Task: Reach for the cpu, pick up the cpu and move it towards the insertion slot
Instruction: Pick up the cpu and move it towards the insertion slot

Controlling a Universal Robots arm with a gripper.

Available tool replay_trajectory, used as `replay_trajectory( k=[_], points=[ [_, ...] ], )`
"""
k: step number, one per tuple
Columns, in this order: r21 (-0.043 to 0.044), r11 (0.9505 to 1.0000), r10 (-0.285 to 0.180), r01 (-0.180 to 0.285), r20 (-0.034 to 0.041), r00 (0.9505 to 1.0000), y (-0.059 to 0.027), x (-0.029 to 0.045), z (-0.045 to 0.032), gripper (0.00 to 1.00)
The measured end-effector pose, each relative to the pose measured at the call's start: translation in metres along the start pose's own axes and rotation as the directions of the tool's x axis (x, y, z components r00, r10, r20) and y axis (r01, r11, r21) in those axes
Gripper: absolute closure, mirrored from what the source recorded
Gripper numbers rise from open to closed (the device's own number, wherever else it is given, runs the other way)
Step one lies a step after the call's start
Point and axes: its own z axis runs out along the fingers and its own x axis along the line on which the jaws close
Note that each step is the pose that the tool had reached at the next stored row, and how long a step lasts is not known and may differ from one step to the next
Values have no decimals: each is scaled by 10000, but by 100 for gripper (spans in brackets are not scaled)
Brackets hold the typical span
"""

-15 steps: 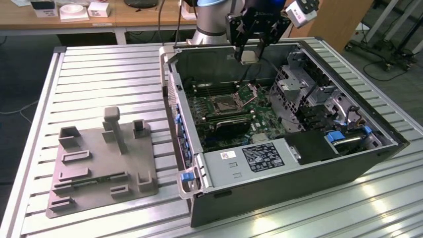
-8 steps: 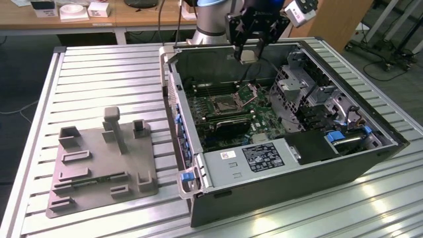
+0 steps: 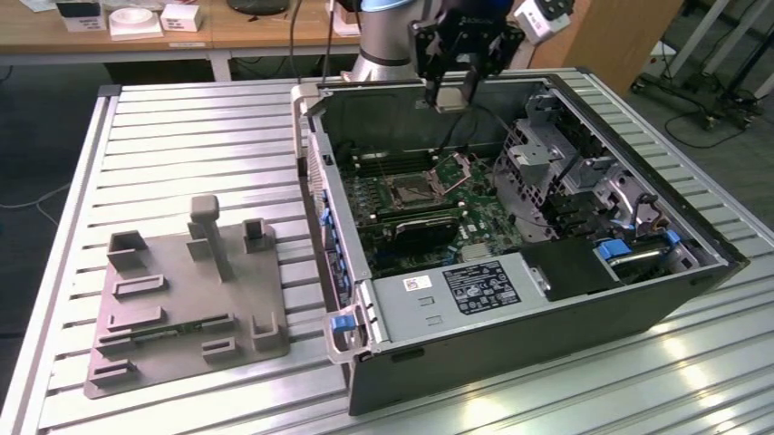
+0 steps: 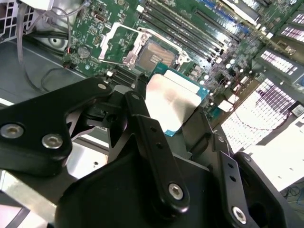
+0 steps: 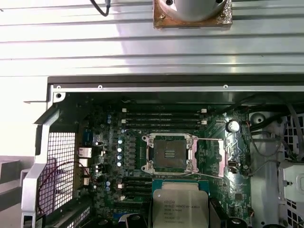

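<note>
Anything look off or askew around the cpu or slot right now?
Nothing stands out. The gripper holds the cpu above the open case, and the slot sits open and bare, its plate swung aside.

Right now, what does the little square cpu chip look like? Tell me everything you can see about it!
The cpu is a small flat square chip with a shiny silver metal top and a thin teal-green edge; faint print shows on it in the first wrist view. The gripper holds it by opposite edges, up in the air above the open computer case. It hangs over the motherboard, near the insertion slot but not in it. The slot's metal frame stands open and empty.
</note>
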Motion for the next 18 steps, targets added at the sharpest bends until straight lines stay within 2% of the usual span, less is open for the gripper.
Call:
replay_trajectory(
  k=[10, 18],
  points=[
    [-1, 10000, 3, -3, 0, 10000, 213, 0, 52, 45],
    [-2, 9998, 211, -211, 14, 9998, 284, 33, 123, 45]
  ],
)
